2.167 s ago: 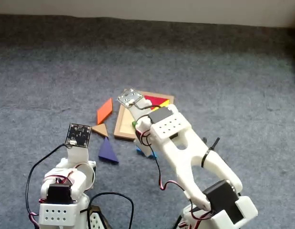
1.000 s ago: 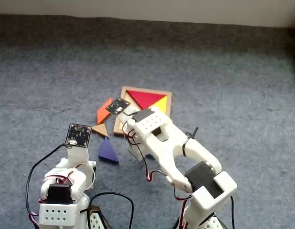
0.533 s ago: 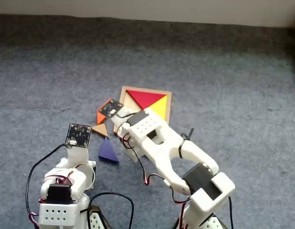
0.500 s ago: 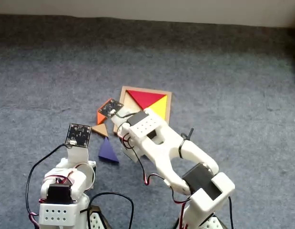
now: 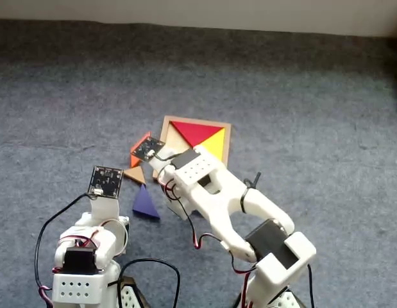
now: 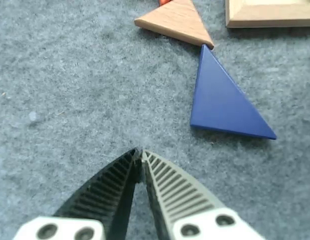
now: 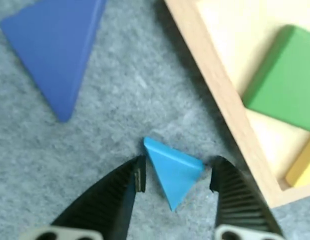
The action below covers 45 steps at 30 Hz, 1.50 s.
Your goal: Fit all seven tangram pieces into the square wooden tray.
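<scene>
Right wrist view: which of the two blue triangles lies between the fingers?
The small light blue triangle. It sits between the right arm's open fingers, beside the wooden tray. The larger dark blue triangle lies farther off, outside them.

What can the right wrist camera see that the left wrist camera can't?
Right wrist view: a light blue triangle between the fingers of the open right pincer, plus a green piece and a yellow piece in the tray. Left wrist view: a tan triangle and the shut left pincer. Both: the dark blue triangle, the tray's rim and the carpet.
</scene>
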### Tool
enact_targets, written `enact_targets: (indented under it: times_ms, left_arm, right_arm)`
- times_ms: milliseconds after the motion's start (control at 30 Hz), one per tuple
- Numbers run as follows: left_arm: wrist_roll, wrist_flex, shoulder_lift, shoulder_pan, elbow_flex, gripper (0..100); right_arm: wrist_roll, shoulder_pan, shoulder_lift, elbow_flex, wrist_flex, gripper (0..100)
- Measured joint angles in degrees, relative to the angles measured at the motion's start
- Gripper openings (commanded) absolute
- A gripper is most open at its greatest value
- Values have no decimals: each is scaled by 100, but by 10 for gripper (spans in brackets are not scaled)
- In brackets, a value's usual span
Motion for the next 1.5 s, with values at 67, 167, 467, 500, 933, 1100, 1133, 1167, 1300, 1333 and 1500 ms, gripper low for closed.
enact_targets:
  times_ms: [67,167,467,500,933,1100,1133,1167,1300,1333,1500]
  left_arm:
    - [0,0,0,0,0,6]
    - [0,0,0,0,0,6]
    - [0,0,0,0,0,6]
    - [0,0,0,0,0,6]
    - [0,0,0,0,0,6]
    - [0,0,0,0,0,6]
    - [0,0,0,0,0,6]
    - [0,0,0,0,0,6]
    - [0,0,0,0,0,6]
    - [0,0,0,0,0,6]
    - [0,0,0,0,0,6]
  right_arm:
    - [0,9,0,0,0,223]
    - [18,18,0,0,9,212]
    - [308,18,-9,114,-26,173]
    - [308,18,-9,123,-35,173]
    - [343,378,-9,123,9,121]
    - [343,422,-193,141,26,121]
    - [343,440,-334,141,26,121]
    - [343,457,-501,141,35,121]
    - [343,615,-1099,141,44,121]
    - [343,686,-1178,141,35,121]
    - [343,1037,-1187,141,-580,121]
